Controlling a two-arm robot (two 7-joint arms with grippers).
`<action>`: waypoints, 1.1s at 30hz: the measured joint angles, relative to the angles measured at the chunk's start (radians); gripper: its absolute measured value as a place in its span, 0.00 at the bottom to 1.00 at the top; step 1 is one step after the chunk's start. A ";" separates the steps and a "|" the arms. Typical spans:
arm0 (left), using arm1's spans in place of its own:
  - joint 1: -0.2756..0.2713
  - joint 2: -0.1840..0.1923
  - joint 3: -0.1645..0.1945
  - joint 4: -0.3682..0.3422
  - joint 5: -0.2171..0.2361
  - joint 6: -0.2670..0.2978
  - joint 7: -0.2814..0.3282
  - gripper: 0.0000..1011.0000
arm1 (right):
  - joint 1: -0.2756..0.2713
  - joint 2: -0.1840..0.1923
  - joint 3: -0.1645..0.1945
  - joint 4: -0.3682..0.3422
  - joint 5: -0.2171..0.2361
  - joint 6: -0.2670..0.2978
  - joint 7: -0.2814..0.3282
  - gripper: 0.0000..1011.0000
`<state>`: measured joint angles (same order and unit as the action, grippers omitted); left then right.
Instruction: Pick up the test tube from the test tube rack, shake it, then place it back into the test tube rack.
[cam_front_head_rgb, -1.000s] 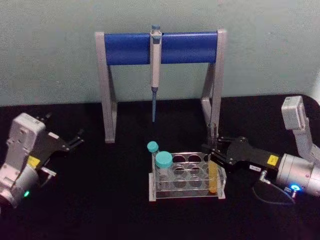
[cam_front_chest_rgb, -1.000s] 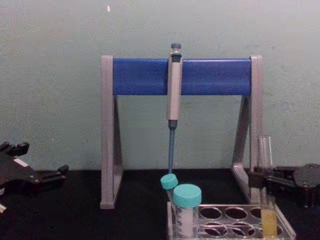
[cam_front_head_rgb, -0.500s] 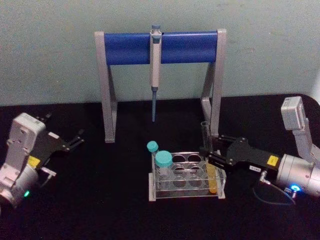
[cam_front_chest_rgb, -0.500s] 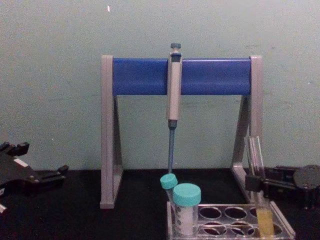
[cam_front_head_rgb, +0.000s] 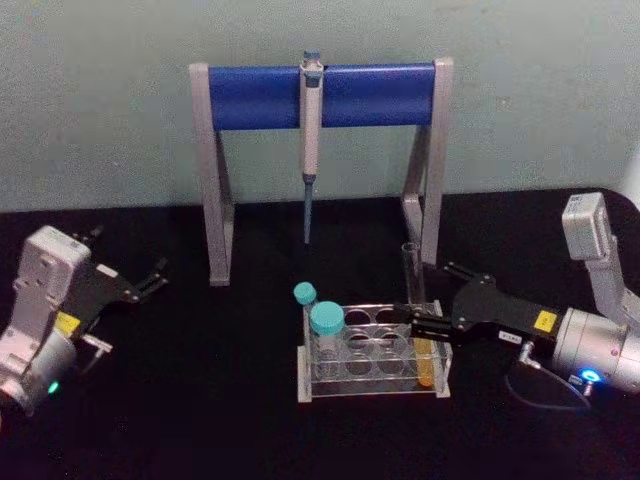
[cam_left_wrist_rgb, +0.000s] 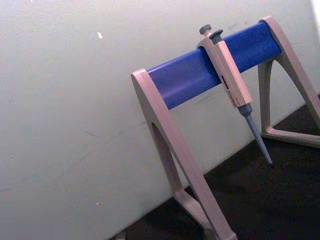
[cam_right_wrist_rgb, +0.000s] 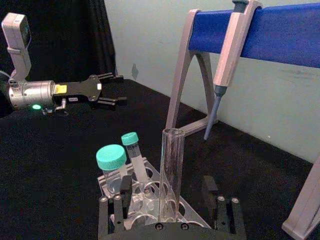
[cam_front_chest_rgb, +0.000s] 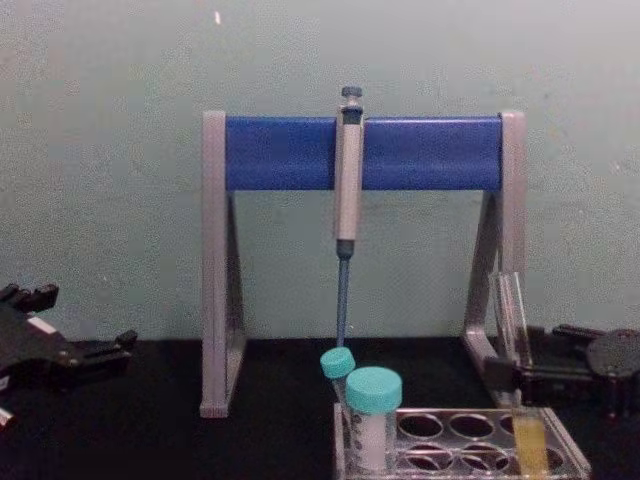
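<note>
Black table against a pale wall. Test tube stands in the test tube rack, at its 3 o'clock end. Right gripper open around it, not gripping; left gripper open, parked. The lift looks already done, as do shaking and replacing.

Right gripper sits at the right end of the test tube rack, fingers spread either side of the test tube with open gaps to the glass. Above the tube's mouth there's free air, but just behind it rises the right leg of the pipette stand, close enough to crowd any move rearward. Two teal-capped tubes block the rack's left end; the holes between them and the test tube are open. The pipette hangs over the bare table behind the rack. The left side is wide open black tabletop out to the left gripper, parked well apart
</note>
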<state>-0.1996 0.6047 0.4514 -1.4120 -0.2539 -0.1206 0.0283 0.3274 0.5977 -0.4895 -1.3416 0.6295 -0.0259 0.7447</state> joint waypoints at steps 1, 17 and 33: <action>0.000 0.000 0.000 0.000 0.000 0.000 0.000 0.99 | 0.000 0.000 0.000 0.000 0.000 0.000 0.000 0.92; 0.000 0.000 0.000 0.000 0.000 0.000 0.000 0.99 | -0.007 0.002 0.006 -0.013 0.000 -0.016 -0.006 0.99; 0.000 0.000 0.000 0.000 0.000 0.000 0.000 0.99 | -0.205 0.003 0.191 -0.262 -0.102 -0.260 -0.280 0.99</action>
<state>-0.1995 0.6047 0.4514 -1.4119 -0.2539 -0.1206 0.0283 0.1219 0.6004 -0.2983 -1.6037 0.5272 -0.2858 0.4643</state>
